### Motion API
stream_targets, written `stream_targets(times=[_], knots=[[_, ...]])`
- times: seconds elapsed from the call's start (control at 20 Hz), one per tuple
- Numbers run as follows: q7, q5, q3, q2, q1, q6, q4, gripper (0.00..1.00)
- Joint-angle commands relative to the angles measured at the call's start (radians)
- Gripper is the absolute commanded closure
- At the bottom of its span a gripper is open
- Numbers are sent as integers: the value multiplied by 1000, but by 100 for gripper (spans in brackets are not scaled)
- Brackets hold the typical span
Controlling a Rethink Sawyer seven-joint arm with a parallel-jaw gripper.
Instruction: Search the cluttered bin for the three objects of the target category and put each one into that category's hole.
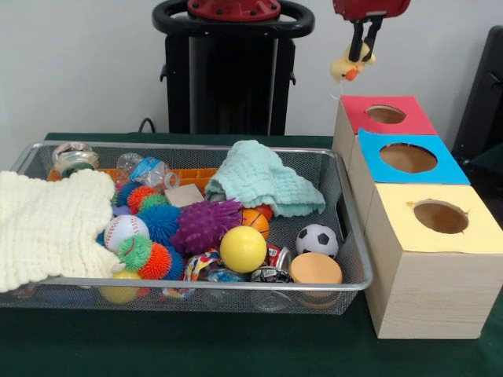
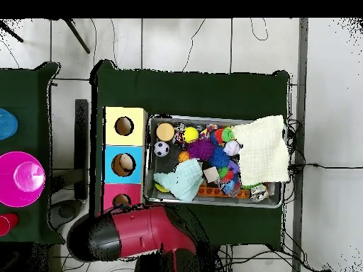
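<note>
gripper (image 1: 363,49) at the top right of the front view, fingers pinched on a small yellow duck toy (image 1: 346,68) with an orange beak. hanging in the air just above and left of the red-topped box (image 1: 355,112) and its round hole (image 1: 385,115). blue-topped box (image 1: 440,159) and yellow-topped box (image 1: 393,216) lined up below it toward the lower right. wire bin (image 1: 355,239) filling the left and centre, crowded with a purple spiky ball (image 1: 206,225), yellow ball (image 1: 243,249), soccer ball (image 1: 317,239), baseball (image 1: 126,231), mint cloth (image 1: 264,181) and cream cloth (image 1: 47,228).
</note>
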Motion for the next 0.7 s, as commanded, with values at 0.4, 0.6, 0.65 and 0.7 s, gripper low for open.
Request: stream_targets(times=[0.4,0.6,0.65,0.7], knots=[[337,97,-80,64,103,29,-75,100],[341,109,-84,88,114,-6,-84,100],[342,112,-83,95,115,-24,-86,100],[344,112,-84,101,117,-32,-88,100]])
